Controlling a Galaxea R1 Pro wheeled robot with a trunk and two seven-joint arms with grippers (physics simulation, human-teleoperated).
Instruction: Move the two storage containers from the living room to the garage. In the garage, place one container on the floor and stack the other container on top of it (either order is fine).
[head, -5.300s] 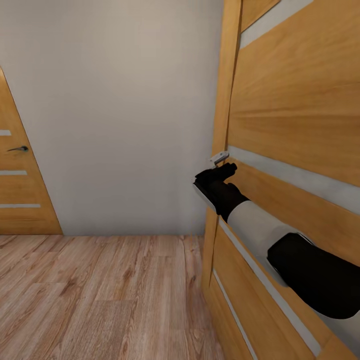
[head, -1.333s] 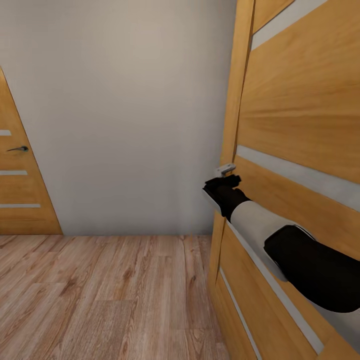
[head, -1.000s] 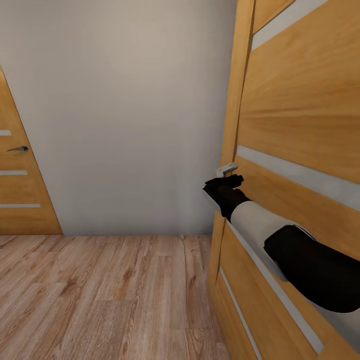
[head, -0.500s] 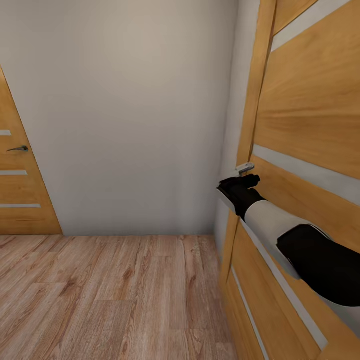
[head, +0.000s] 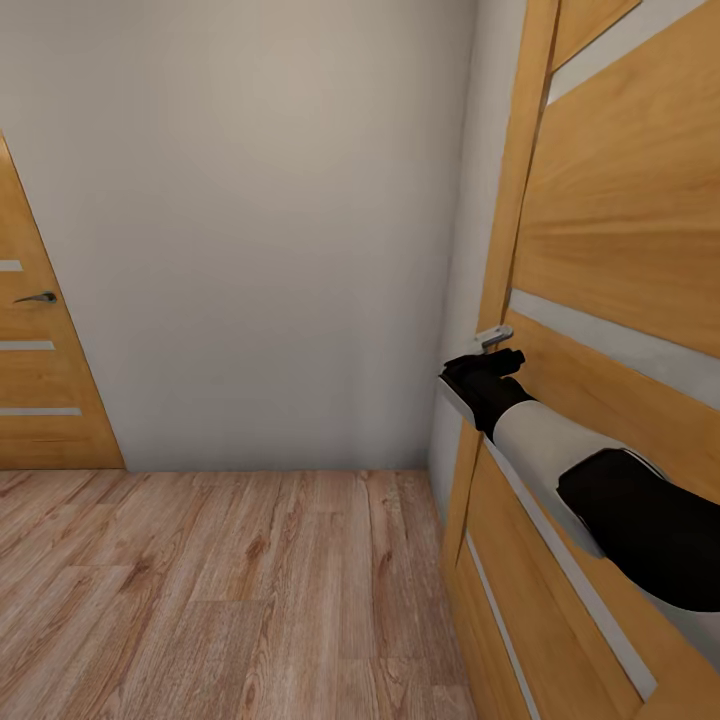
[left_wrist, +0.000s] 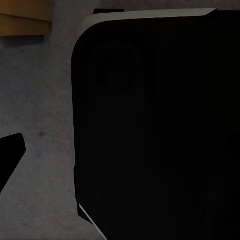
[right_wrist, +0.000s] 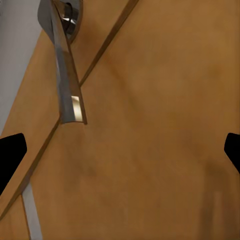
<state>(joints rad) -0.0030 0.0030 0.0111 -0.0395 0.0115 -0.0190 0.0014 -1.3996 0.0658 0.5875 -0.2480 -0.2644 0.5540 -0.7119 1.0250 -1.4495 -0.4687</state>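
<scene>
The two storage containers are out of view. My right gripper (head: 497, 358) reaches to the wooden panel door (head: 620, 230) at the right, its black fingers just under the metal lever handle (head: 492, 336). In the right wrist view the lever handle (right_wrist: 67, 75) lies off to one side against the door panel (right_wrist: 150, 125). There the right gripper (right_wrist: 120, 155) is open, its fingertips far apart with only bare door between them. In the left wrist view one black fingertip (left_wrist: 10, 155) of my left gripper sits at the picture's edge beside a large black body (left_wrist: 160, 130).
A light wood-plank floor (head: 200, 590) runs up to a plain pale wall (head: 250, 220). A second wooden door (head: 35, 370) with a lever handle stands shut at the far left. The left wrist view has a grey mottled surface (left_wrist: 40, 100).
The door at the right has swung further away, and a strip of pale wall now shows beside its edge. My right arm has moved right with the handle. The camera has not moved.
</scene>
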